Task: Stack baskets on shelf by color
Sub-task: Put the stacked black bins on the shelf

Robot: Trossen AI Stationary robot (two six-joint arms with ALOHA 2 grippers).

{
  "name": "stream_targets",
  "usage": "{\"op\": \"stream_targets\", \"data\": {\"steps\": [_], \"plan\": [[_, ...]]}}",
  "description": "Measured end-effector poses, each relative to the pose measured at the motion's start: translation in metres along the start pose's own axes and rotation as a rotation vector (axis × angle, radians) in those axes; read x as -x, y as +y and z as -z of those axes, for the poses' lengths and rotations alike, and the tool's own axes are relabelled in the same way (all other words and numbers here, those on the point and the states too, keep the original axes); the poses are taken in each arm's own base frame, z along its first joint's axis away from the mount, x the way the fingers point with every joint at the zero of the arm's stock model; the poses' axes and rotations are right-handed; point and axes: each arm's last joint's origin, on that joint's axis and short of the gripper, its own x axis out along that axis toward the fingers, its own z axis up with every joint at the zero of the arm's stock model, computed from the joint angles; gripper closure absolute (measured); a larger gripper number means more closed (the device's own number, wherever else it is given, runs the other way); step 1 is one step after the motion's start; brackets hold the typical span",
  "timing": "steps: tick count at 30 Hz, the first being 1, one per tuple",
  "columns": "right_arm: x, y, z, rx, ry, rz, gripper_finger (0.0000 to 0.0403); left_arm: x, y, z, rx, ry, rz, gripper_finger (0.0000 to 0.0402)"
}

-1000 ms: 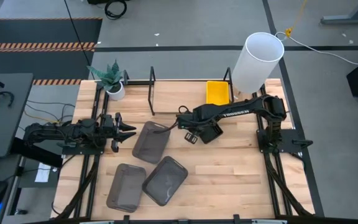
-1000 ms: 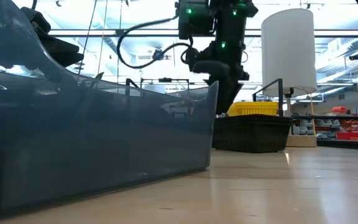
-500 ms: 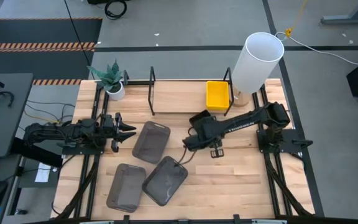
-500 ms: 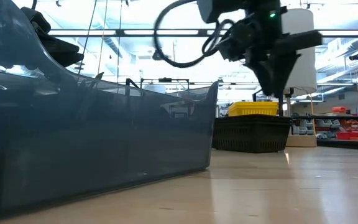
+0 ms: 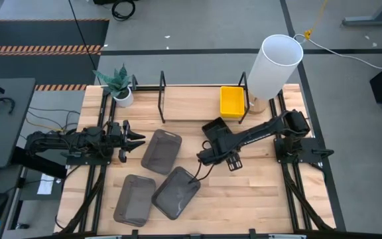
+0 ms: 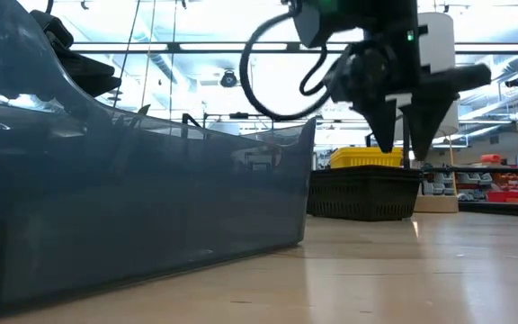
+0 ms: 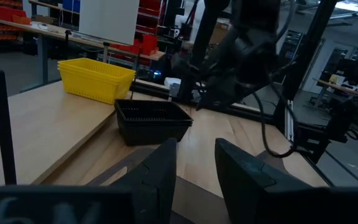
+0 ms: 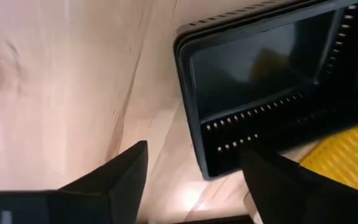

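Observation:
A black perforated basket point(image 5: 215, 126) stands on the table just in front of the shelf point(image 5: 191, 109), below the yellow basket point(image 5: 232, 99) that sits on the shelf's right end. My right gripper point(image 5: 212, 154) hangs open above the table on the near side of the black basket point(image 8: 260, 81), fingers pointing steeply down with nothing between them point(image 6: 401, 135). Three smoky-grey baskets point(image 5: 161, 151), point(image 5: 176, 192), point(image 5: 133, 199) lie flat on the table's left half. My left gripper point(image 5: 134, 139) waits open and level at the left edge, empty point(image 7: 196, 152).
A tall white cylinder point(image 5: 274, 66) stands at the far right, beside the shelf's black upright. A potted plant point(image 5: 118, 83) sits at the far left corner. In the low view, one grey basket point(image 6: 133, 207) fills the foreground. Bare tabletop lies between the right arm and the near edge.
My right gripper has swung from beside the shelf toward the table's near edge, rolling its wrist and tipping to point more steeply down. Its fingers now stand wider apart. The black basket has stayed in place on the table.

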Motion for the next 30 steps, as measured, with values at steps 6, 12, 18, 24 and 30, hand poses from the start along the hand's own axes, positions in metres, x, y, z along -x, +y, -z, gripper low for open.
{"op": "stream_targets", "data": {"steps": [6, 12, 18, 24, 30], "plan": [[-0.022, -0.005, -0.003, 0.048, -0.027, -0.006, 0.0139, 0.0, 0.0, 0.0, 0.0, 0.0, 0.0, 0.0285], [-0.04, -0.012, -0.004, 0.01, -0.041, -0.014, 0.0184, 0.0, 0.0, 0.0, 0.0, 0.0, 0.0, 0.0285], [-0.044, -0.016, -0.002, -0.005, -0.025, -0.033, 0.0264, 0.0, 0.0, 0.0, 0.0, -0.001, 0.0, 0.0285], [-0.044, -0.015, -0.002, 0.002, -0.032, -0.07, 0.0361, 0.0, 0.0, 0.0, 0.0, -0.001, 0.0, 0.0285], [-0.04, -0.011, -0.003, -0.002, -0.034, -0.09, 0.0376, 0.0, 0.0, 0.0, 0.0, 0.0, 0.0, 0.0285]]}}
